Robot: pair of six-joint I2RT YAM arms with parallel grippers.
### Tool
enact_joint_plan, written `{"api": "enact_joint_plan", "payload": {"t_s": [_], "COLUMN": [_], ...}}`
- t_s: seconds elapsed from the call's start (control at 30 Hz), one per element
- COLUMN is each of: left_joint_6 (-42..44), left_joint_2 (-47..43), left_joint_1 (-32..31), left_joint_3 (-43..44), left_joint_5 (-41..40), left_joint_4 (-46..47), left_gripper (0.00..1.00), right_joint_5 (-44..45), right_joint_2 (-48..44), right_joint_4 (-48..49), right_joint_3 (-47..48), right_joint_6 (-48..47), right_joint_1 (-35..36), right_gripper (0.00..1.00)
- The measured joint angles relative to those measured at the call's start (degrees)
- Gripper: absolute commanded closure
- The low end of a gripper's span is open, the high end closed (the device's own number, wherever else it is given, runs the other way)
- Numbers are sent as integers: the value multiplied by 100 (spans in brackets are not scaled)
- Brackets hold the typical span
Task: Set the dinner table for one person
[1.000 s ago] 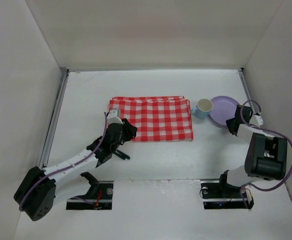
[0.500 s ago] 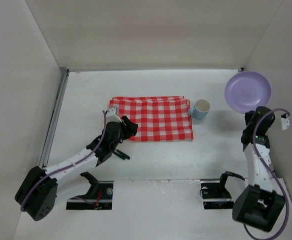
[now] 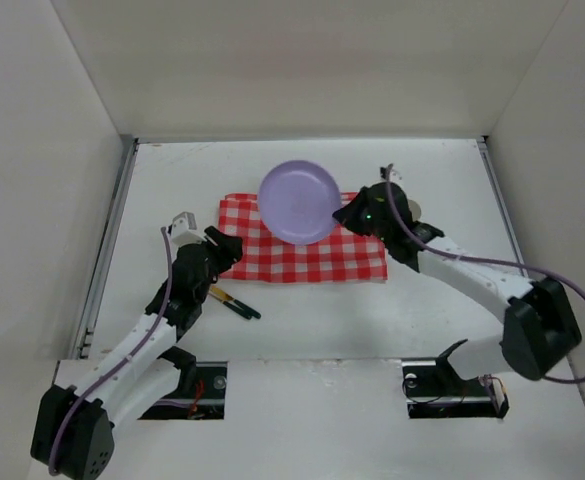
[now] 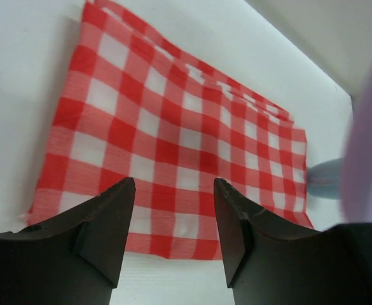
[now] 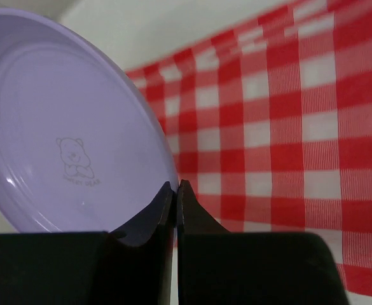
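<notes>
Fingers point(image 4: 103, 229) spread, our left gripper point(image 3: 224, 250) hovers at the checkered cloth's point(image 3: 312, 258) left edge near a dark utensil point(image 3: 234, 303), our right gripper point(image 3: 348, 213) pinches the tilted purple plate point(image 3: 299, 202) above mid-cloth, its arm half-hiding a cup point(image 4: 324, 179), and the white dinner table point(image 3: 442, 170) spans between pale walls point(image 3: 302, 70).

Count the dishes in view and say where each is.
2. The purple plate, pinched by the right gripper over the far edge of the checkered cloth; a blue cup right of the cloth, mostly behind the right arm.
</notes>
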Motion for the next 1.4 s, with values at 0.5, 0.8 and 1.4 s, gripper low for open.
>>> {"api": "enact_joint_plan", "payload": {"t_s": [0.5,0.8,1.4], "left_joint_6": [-87,-87,-87], "left_joint_2": [-4,153,289], "left_joint_1": [33,-42,-74], "left_joint_3": [-256,-256,-258], "left_joint_5": [37,63,76], "left_joint_4": [-542,-540,-367], "left_gripper": [54,54,54], "right_joint_5": [-713,-509,-271], "right_joint_2": [2175,2177,2275], "right_joint_4": [-188,-479,-688], "right_joint_3": [334,404,516], "right_joint_6": [-4,-120,-345], "right_joint_1": [61,48,-44], "right_gripper": [96,94,37]}}
